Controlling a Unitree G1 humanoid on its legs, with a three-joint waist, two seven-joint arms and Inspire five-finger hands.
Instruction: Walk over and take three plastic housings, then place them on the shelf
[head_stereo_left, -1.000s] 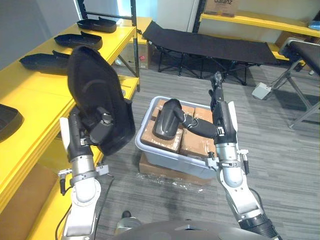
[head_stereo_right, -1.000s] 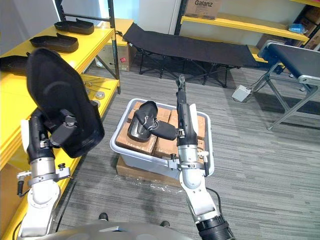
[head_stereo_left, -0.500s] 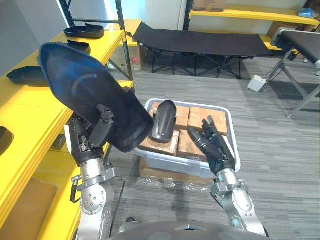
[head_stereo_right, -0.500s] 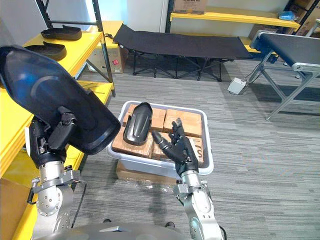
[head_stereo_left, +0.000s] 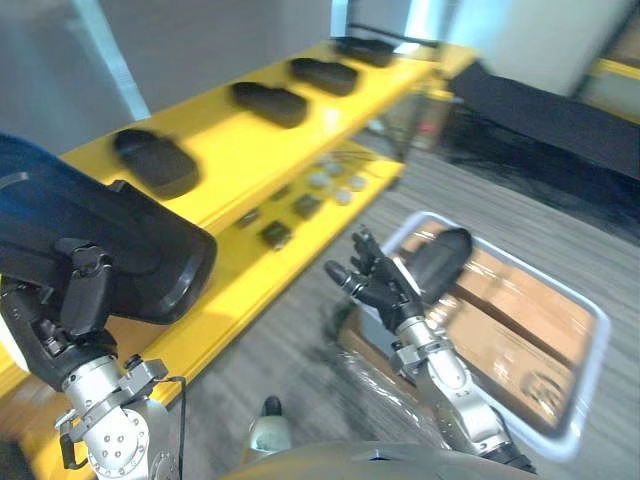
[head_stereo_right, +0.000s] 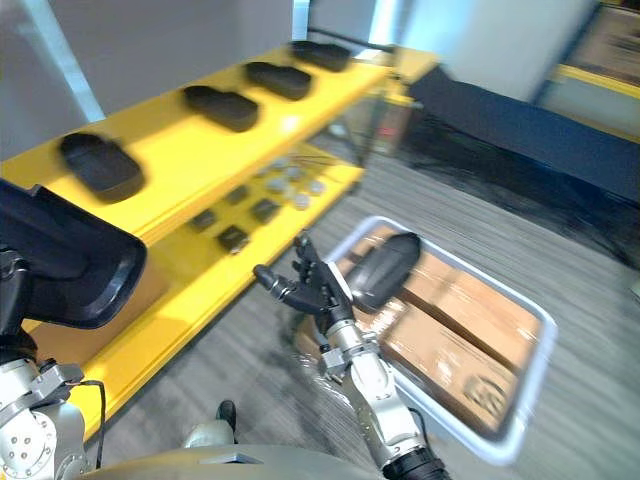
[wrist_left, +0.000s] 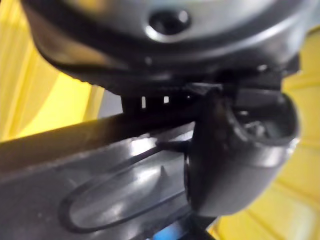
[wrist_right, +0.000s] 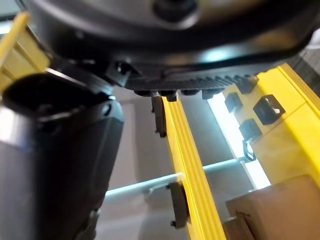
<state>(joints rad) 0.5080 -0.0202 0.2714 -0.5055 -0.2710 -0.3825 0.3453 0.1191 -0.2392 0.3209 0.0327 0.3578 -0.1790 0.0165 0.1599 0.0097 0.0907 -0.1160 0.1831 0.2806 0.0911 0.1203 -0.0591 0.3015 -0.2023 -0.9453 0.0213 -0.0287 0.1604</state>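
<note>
Where the left hand grips, fingers and thumb are curled on the edge of 1 black housing, held just in front of the shelf; the right hand is spread and empty, further off the shelf. 4 shelved housings lie on its top. Assessment: stiff, light, glossy shell, probably slippery; hold at the rim, not the domed back. Exact finger contact is hard to make out; the housing's end is cut off.

Large black housing in left hand; four housings along yellow shelf; another housing in bin.
</note>
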